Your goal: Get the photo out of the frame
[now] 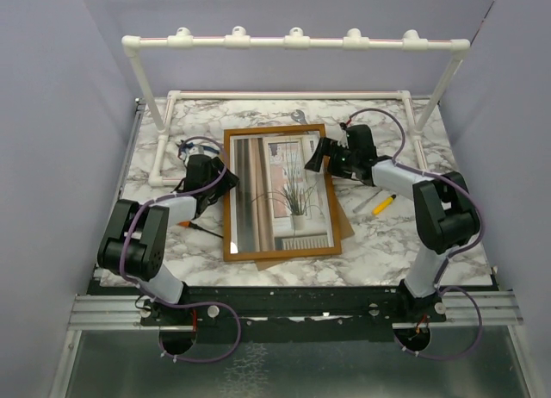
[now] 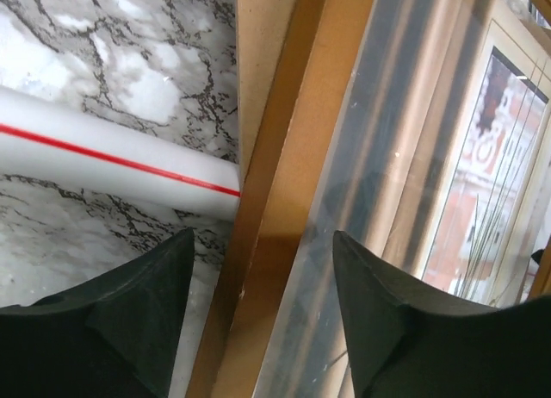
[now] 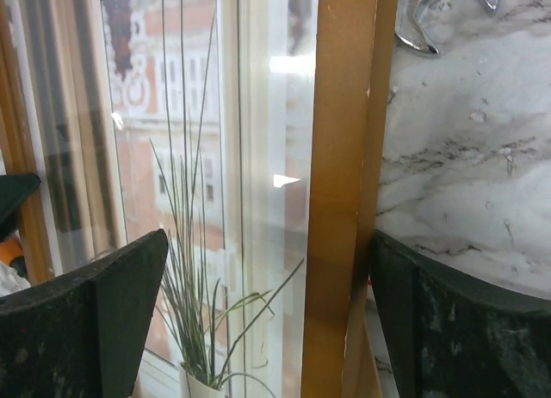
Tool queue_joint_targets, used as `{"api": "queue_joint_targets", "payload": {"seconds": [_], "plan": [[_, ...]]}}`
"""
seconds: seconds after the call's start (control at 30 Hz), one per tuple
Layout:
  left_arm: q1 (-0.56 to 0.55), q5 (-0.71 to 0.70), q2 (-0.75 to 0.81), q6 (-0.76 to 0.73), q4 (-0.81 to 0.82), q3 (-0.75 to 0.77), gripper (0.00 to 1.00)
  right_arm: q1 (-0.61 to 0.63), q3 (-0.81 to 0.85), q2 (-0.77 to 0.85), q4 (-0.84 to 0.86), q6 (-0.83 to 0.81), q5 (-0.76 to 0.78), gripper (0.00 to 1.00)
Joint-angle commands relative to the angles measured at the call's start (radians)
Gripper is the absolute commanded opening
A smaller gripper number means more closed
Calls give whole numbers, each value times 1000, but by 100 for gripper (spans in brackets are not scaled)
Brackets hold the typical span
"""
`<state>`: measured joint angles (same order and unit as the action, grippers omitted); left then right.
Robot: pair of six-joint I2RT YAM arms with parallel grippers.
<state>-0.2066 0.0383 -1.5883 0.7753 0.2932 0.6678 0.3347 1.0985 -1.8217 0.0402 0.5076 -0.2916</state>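
The frame [image 1: 281, 256] lies flat, glass up, in the middle of the marble table. The photo [image 1: 288, 187] shows through its glass: curtains, a window, a grassy plant in a white pot. My left gripper [image 1: 225, 181] is open and straddles the frame's left border [image 2: 284, 200], one finger [image 2: 146, 320] over the table, the other over the glass. My right gripper [image 1: 320, 154] is open and straddles the right border [image 3: 344, 157], one finger [image 3: 95, 320] over the photo [image 3: 189, 200]. A plain brown board [image 1: 346, 233] sticks out from under the frame and also shows in the left wrist view [image 2: 263, 45].
A white pipe rack [image 1: 293, 42] stands along the back and left; one of its pipes [image 2: 112, 161] lies close to the frame's left edge. A yellow pen [image 1: 384, 203] lies right of the frame. A metal tool [image 3: 443, 10] lies beyond the frame's far end.
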Motion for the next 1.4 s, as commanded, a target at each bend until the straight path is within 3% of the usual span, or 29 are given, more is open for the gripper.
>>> {"api": "queue_joint_targets", "payload": {"seconds": [0.0,0.23,0.53,0.8,1.17,1.27,1.37], "plan": [[-6,-8,54,-10,-71,-9,72,6,-30,90,-52,-38,60,100],[-6,2,209,-17,-165,-84,86,6,-118,191,-114,-83,92,100],[-8,113,398,-28,-277,-205,88,4,-329,352,-76,-88,61,100],[-34,170,492,12,-292,-283,89,-5,-394,360,-65,-87,9,100],[-45,170,437,-4,-263,-298,84,-5,-477,386,-49,-29,-93,100],[-47,214,415,9,-236,-300,76,-5,-488,393,-48,-15,-121,100],[-57,236,431,33,-224,-310,58,-5,-505,406,-10,7,-166,100]]}}
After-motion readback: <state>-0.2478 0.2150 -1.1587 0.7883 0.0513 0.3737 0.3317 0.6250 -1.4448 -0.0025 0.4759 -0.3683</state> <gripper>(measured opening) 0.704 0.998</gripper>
